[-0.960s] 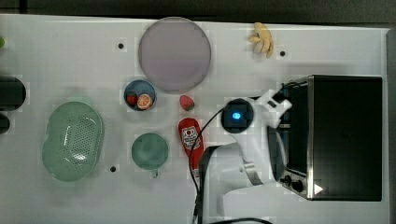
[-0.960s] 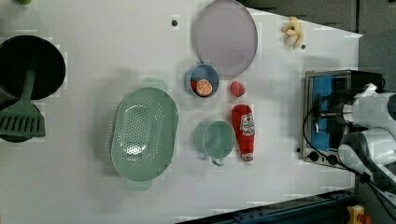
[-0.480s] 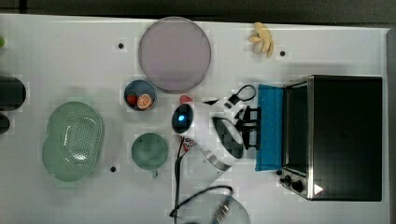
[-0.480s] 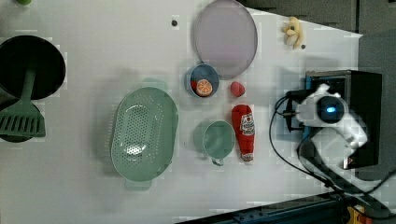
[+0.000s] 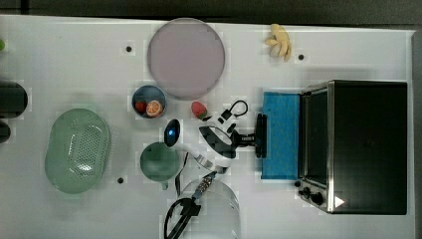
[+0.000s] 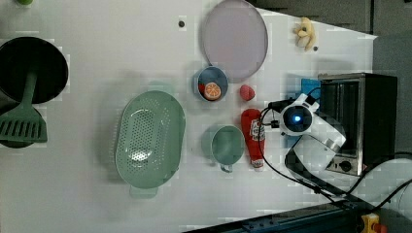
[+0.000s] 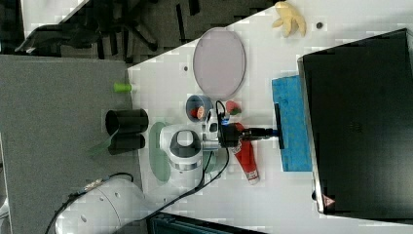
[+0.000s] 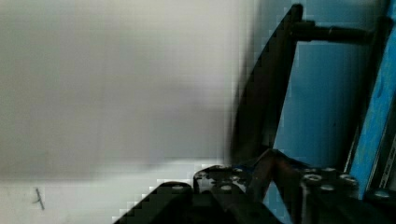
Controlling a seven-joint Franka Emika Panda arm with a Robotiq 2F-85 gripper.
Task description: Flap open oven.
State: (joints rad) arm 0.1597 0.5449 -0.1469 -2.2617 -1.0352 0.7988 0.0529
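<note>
The oven (image 5: 368, 147) is a black box with a silver metal front frame, sitting at 3 o'clock on the white table (image 5: 74, 59) in the top view. Its blue-tinted door (image 5: 281, 134) lies flapped down flat on the table toward 9 o'clock, with the dark bar handle (image 5: 260, 135) along its outer edge. Small black knobs (image 5: 311, 193) sit on the frame toward 5 o'clock.

The gripper (image 5: 254, 138) reaches from the white, rounded arm to the handle, and its dark fingers (image 8: 275, 168) are at the bar in the wrist view. Whether they are clamped on it or only resting against it I cannot tell.

Around the arm in the top view:
- A flat, round, pale lilac plate (image 5: 186, 57) lies at 12 o'clock.
- A small blue bowl (image 5: 149, 101) holds an orange slice and something red, with a strawberry (image 5: 199, 109) just beside it.
- A smooth green mug (image 5: 158, 162) stands at 7 o'clock of the arm.
- A perforated oval green colander (image 5: 77, 150) is at 9 o'clock on the table.
- A yellow banana bunch (image 5: 279, 42) lies near the table's far edge, at 1 o'clock.

In the left view a red ketchup bottle (image 6: 253, 137) lies on its side between the mug and the arm. A black pan (image 6: 31, 70) with a green slotted spatula (image 6: 22, 124) sits at 9 o'clock.
</note>
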